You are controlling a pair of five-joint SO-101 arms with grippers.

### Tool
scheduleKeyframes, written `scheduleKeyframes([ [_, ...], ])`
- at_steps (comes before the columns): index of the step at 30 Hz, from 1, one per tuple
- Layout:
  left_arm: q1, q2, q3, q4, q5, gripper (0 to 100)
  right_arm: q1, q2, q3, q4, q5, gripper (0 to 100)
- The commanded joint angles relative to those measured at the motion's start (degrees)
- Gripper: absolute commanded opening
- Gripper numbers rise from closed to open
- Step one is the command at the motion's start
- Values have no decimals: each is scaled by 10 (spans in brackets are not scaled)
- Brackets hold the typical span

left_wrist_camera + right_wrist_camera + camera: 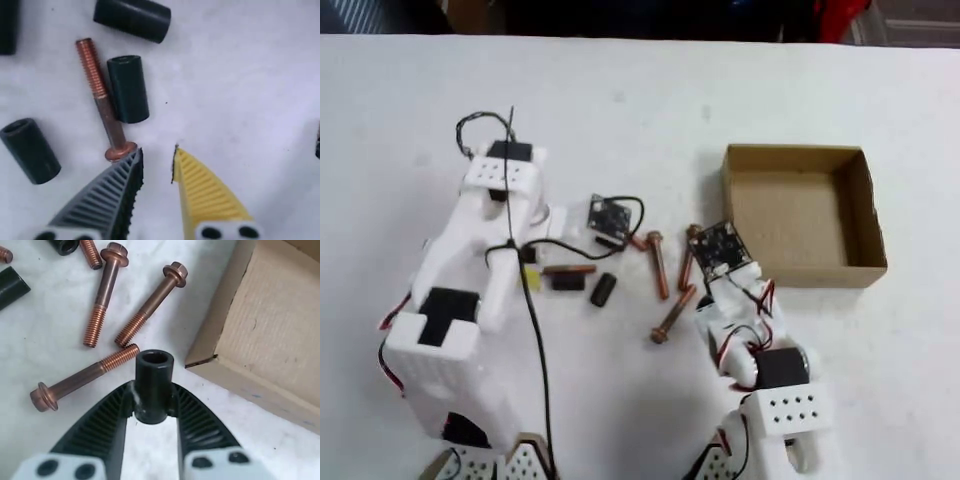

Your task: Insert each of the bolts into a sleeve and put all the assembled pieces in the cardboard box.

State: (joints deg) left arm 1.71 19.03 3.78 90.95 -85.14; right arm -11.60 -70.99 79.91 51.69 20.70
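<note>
My right gripper is shut on a black sleeve, held upright with its bore showing, just off the near corner of the cardboard box. Three copper bolts lie loose beyond it. My left gripper stands open over the table, its grey finger touching the head of a copper bolt. A black sleeve lies alongside that bolt. In the high view the box sits at the right, with bolts between the arms.
More black sleeves lie around the left gripper. A further sleeve lies mid-table. Black cables run along the left arm. The white table stretches away behind the arms.
</note>
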Motion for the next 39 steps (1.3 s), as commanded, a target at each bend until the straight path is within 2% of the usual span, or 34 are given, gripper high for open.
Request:
scheduleKeyframes([
  [1,-2,-1,-22,-30,-6,132,0,-9,-6,-14,-4,17],
  [10,1,58,-24,-47,-6,128,-1,-9,-6,-14,-4,17],
  [18,0,70,-23,-115,-5,128,-1,-9,-6,-14,-4,17],
  [23,0,65,-23,-110,-4,128,-1,-9,-6,-14,-3,17],
  [29,1,58,-28,-107,47,130,-1,-9,-6,-14,-3,17],
  [34,1,27,-72,-39,44,131,-1,-9,-6,-14,-3,17],
  [39,2,30,-118,-36,44,132,-1,-9,-6,-14,-3,17],
])
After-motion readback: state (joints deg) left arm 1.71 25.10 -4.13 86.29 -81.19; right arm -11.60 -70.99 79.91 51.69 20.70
